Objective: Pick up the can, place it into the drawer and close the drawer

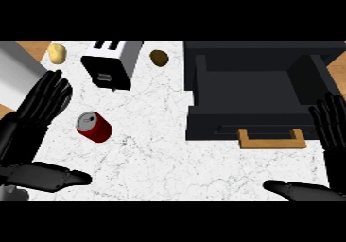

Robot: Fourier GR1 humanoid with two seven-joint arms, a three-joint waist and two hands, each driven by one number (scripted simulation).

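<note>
Head view, looking steeply down on the white marbled counter [168,156].

Red can [94,126] stands upright, silver top facing up, at the counter's left half, below the toaster [111,63]. Nothing touches it.

Left robot hand [36,111]: fingers straight and spread, thumb apart, holding nothing. It sits just left of the can, with a gap between fingers and can.

Right robot hand [334,130]: fingers straight and spread, thumb low at the view's bottom edge, holding nothing. It shows at the right edge, beside the drawer's front right corner.

Black drawer [259,90] is pulled open, its inside visible; wooden handle [271,139] faces the robot. Drawer and can are well apart.

Other items: 2 small rounded things near the top, 1 pale yellow [58,53] and 1 brownish [159,57], either side of the toaster; I cannot tell what they are.

Judgement: pick not yet begun.

Risks from here:
- Upright can may tip over if fingers nudge it before closing round it.
- A sideways approach could push it toward the toaster.
- Carrying across, the can could catch the drawer's near wall if brought in too low.
- Closing before the hand is withdrawn could trap it.
</note>
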